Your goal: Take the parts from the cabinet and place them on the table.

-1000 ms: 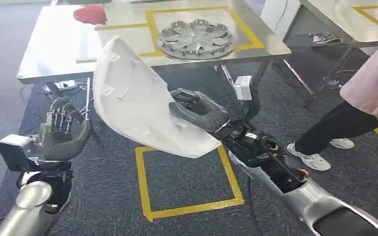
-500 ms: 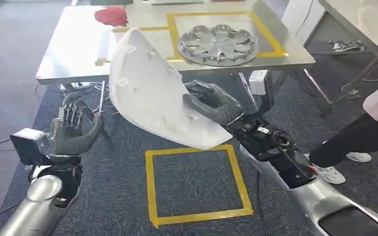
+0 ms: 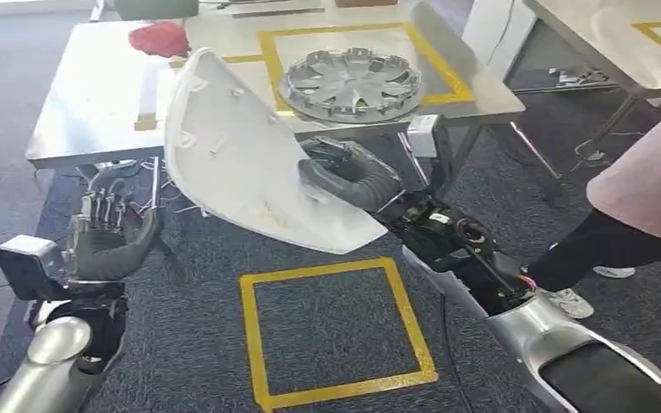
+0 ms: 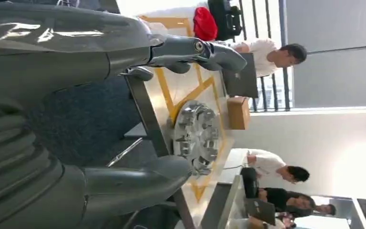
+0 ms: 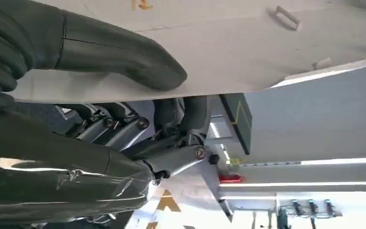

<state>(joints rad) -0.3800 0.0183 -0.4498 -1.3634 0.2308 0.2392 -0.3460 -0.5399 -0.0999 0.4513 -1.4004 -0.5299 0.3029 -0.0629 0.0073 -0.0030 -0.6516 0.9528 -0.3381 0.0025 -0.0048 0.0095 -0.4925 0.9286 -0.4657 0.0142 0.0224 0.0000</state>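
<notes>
Dark grey carpet floor bears a near square of yellow tape. Farther off stands a shiny steel table with a yellow taped outline; a second steel table sits far right.

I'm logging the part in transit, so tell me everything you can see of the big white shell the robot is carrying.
The white shell is a large, curved panel that looks like moulded plastic, matt, with a rounded outline narrowing to one end. Its hollow inner side faces the camera and carries small raised clips and tabs. It is held tilted in the air in front of the steel table, its upper edge overlapping the table's near edge in the head view. The right hand grips its lower right rim, thumb on the inner face. Nothing else touches it.
</notes>
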